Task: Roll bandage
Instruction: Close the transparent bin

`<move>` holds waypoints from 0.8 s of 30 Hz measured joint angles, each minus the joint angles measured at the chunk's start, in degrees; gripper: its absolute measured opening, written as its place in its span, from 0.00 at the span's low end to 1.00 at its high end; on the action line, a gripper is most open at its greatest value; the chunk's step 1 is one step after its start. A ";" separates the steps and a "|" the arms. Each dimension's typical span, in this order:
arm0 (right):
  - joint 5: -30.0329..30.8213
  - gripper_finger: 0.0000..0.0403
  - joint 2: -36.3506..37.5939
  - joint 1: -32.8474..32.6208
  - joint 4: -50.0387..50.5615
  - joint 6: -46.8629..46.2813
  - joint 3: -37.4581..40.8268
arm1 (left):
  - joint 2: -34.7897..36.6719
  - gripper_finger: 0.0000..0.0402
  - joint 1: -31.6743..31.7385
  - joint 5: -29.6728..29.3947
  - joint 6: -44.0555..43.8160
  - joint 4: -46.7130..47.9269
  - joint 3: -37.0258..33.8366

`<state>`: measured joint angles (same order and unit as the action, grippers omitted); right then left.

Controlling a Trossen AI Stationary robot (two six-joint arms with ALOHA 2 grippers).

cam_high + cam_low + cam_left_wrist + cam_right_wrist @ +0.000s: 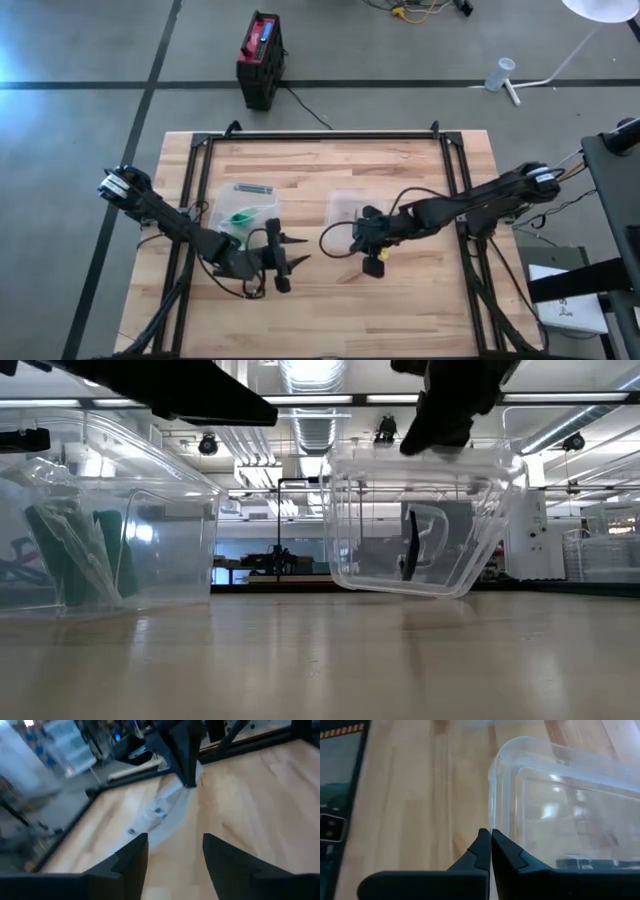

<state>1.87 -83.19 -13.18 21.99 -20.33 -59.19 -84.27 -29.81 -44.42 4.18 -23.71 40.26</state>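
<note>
A clear plastic container (348, 208) sits near the table's middle; in the low view (420, 520) it is tilted. My right gripper (360, 226) is shut on its rim. A second clear container (245, 208) to its left holds a green bandage (240, 217), which also shows in the low view (110, 550). My left gripper (294, 252) is open and empty just near of that container, pointing toward the table's right. Its wrist view (172, 852) shows the right arm and the held container (167, 815) ahead. My right gripper pinches the clear container's rim (491, 822) at its near side, the wall passing between the two shut fingertips (482, 845). The fingers come from the table's right side, slanting down. The container is tilted, one side raised, with its lower corner (455, 592) down by the table.
A black frame (320, 136) runs along the table's far edge and down both sides. Bare wood lies between the two grippers and toward the near edge. A black and red box (262, 55) stands on the floor beyond the table.
</note>
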 joint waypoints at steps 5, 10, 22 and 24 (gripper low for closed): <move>-0.75 0.00 -0.44 -0.60 1.47 0.01 -2.71 | 0.00 0.54 1.51 3.61 9.40 -2.17 -0.86; -1.20 0.00 -1.80 -1.41 2.65 1.55 -6.72 | -0.74 0.59 4.48 4.93 12.30 -2.22 -0.06; -0.38 0.00 -2.86 -3.70 3.42 4.15 -12.38 | -9.57 0.50 6.47 7.70 16.15 1.81 11.22; -0.05 0.00 -2.85 -4.25 3.55 4.88 -13.28 | -10.18 0.39 6.66 7.56 12.51 6.34 14.25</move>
<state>1.82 -86.04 -17.43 25.54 -15.45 -72.47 -94.46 -23.15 -36.86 16.70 -17.37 54.51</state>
